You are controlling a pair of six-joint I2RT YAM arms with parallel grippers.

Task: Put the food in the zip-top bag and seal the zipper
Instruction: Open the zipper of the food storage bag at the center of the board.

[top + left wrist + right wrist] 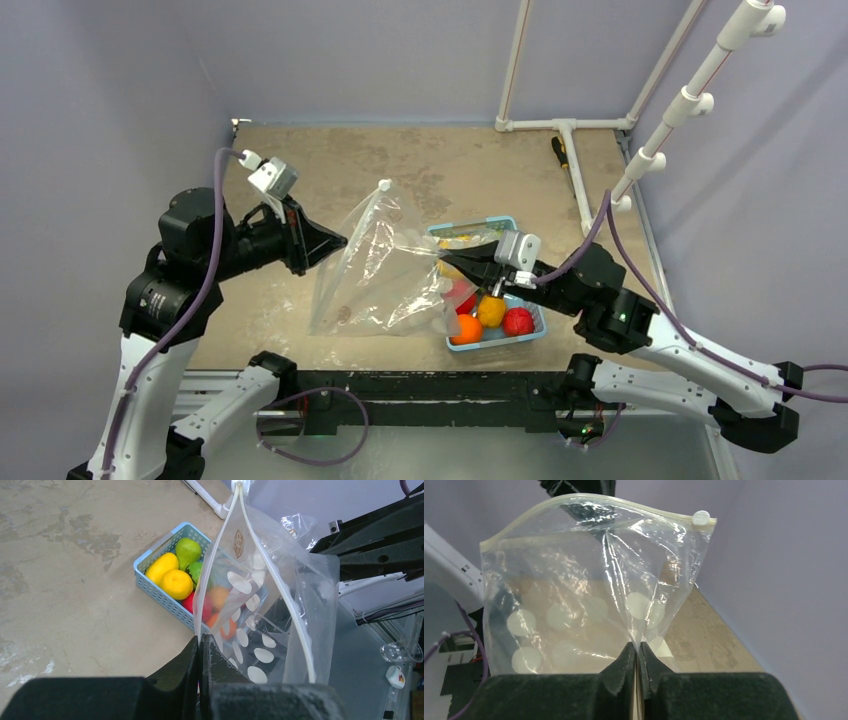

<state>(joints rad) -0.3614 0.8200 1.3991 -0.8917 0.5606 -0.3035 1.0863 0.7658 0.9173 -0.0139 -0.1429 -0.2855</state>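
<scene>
The transparent dotted zip-top bag (385,265) hangs stretched between my two grippers above the table. My left gripper (340,241) is shut on its left mouth edge; in the left wrist view (201,641) the jaws pinch the whitish zipper (216,555) strip. My right gripper (447,259) is shut on the bag's right side, pinching a fold of film (638,647). The zipper (589,502) with its round white slider (700,516) runs along the top in the right wrist view. The food (490,312), yellow, green, red and orange toy fruits, lies in the light-blue basket (530,336), also seen in the left wrist view (172,577).
The basket (155,587) stands at the table's front right, under my right arm. A white pipe frame (570,160) stands at the back right with a dark tool (561,152) beside it. Grey walls close in the table at the left, back and right.
</scene>
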